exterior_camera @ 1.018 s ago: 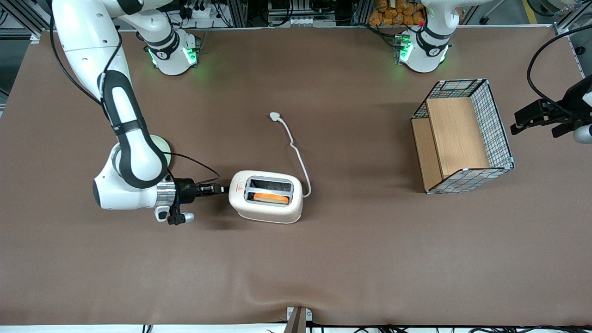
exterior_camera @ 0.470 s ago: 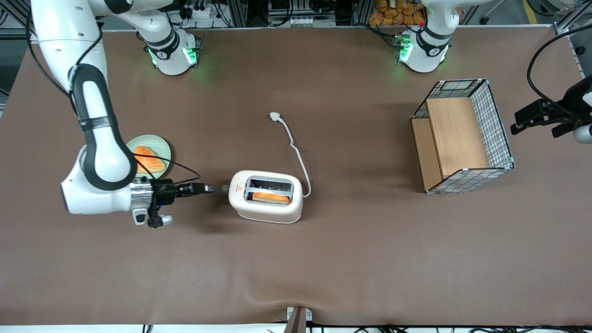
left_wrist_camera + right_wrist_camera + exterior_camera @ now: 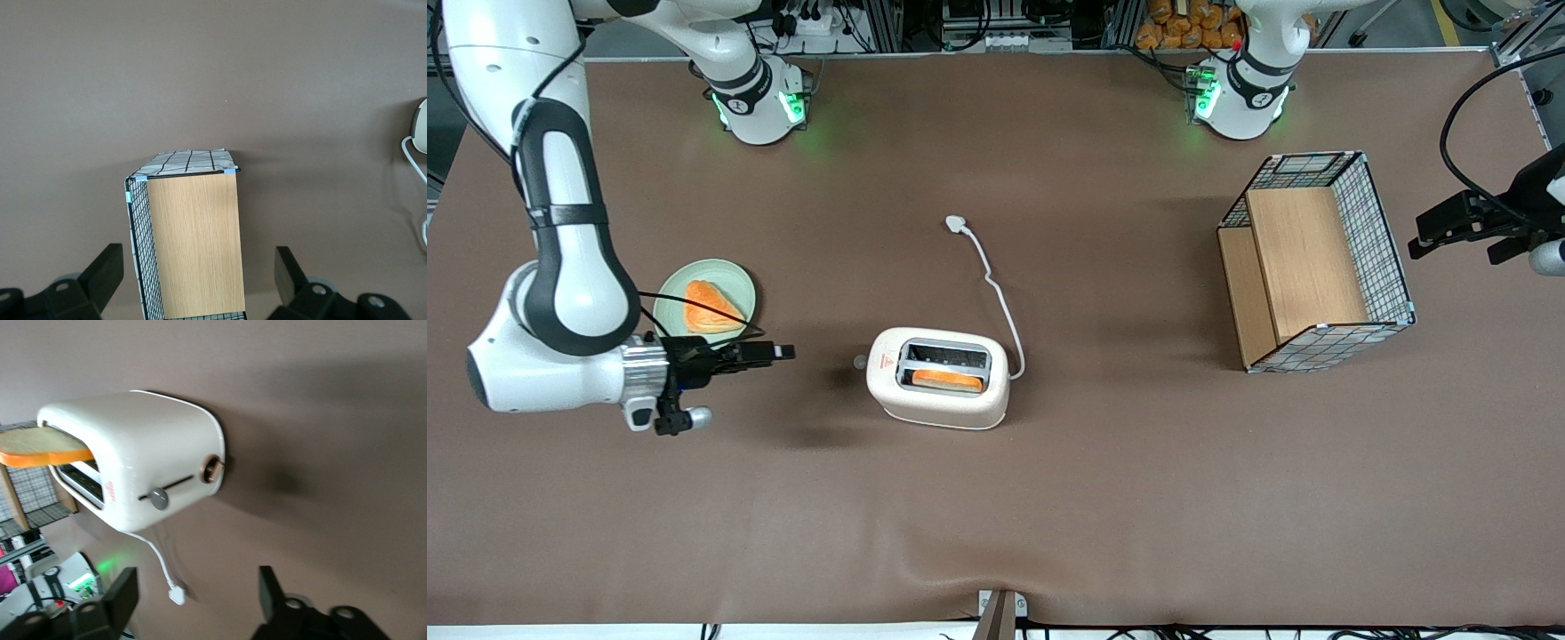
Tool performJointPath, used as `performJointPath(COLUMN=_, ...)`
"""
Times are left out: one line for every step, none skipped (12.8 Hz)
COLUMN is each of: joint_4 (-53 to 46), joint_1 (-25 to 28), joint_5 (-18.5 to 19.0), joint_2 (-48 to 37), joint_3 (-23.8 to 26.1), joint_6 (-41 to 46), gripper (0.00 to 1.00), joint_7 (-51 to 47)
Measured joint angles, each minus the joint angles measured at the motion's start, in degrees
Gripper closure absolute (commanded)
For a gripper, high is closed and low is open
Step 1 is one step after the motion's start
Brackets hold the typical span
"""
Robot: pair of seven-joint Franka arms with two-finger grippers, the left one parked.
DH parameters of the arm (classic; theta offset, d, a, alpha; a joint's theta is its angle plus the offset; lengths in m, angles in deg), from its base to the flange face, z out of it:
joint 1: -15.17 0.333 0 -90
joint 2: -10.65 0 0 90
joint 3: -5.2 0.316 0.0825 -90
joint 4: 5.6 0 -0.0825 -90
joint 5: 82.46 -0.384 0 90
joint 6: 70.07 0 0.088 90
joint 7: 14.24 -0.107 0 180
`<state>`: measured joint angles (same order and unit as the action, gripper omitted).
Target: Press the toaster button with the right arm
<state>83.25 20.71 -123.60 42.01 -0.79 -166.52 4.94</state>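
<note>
The white toaster stands mid-table with an orange slice in the slot nearer the front camera. Its small pale grey button sticks out of the end that faces the working arm. In the right wrist view the button sits on a dark slot of the toaster, beside a round ringed dial. My right arm's gripper hovers higher than the button, a clear gap away toward the working arm's end. The gripper is open with nothing between its fingers.
A pale green plate with an orange food piece lies just beside the gripper, farther from the front camera. The toaster's white cord trails to its plug. A wire-mesh wooden basket stands toward the parked arm's end.
The gripper has drawn back from the toaster's button end toward the working arm's end. The arm no longer covers the plate. The toaster has not moved.
</note>
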Motion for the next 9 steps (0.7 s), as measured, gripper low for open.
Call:
performJointPath(joint_4=-0.06, joint_1=-0.36, joint_5=2.06, joint_2=-0.51, joint_3=0.00, joint_6=0.42, gripper=0.00, joint_7=0.02)
performJointPath(joint_4=-0.11, joint_1=-0.58, joint_5=4.52, joint_2=-1.27, joint_3=-0.01, joint_6=0.61, gripper=0.00, joint_7=0.02)
performJointPath(joint_4=-0.16, joint_1=-0.65, joint_5=7.20, joint_2=-2.33, joint_3=-0.01, joint_6=0.72, gripper=0.00, joint_7=0.01)
performJointPath(joint_4=-0.18, joint_1=-0.65, joint_5=10.35, joint_2=-3.64, joint_3=0.00, joint_6=1.00, gripper=0.00, joint_7=0.00)
performJointPath(joint_4=-0.18, joint_1=-0.67, joint_5=14.02, joint_2=-5.16, joint_3=-0.02, joint_6=1.55, gripper=0.00, joint_7=-0.06)
performJointPath(joint_4=-0.09, joint_1=-0.73, joint_5=17.72, joint_2=-6.72, joint_3=-0.06, joint_6=2.06, gripper=0.00, joint_7=-0.27)
performJointPath(joint_4=0.27, joint_1=-0.97, joint_5=21.06, joint_2=-8.37, joint_3=-0.11, joint_6=2.43, gripper=0.00, joint_7=-0.45)
performJointPath(joint_4=0.85, joint_1=-1.53, joint_5=24.47, joint_2=-10.18, joint_3=-0.14, joint_6=2.67, gripper=0.00, joint_7=-0.47)
performJointPath(joint_4=1.41, joint_1=-2.38, joint_5=27.55, joint_2=-12.00, joint_3=-0.19, joint_6=2.85, gripper=0.00, joint_7=-0.47)
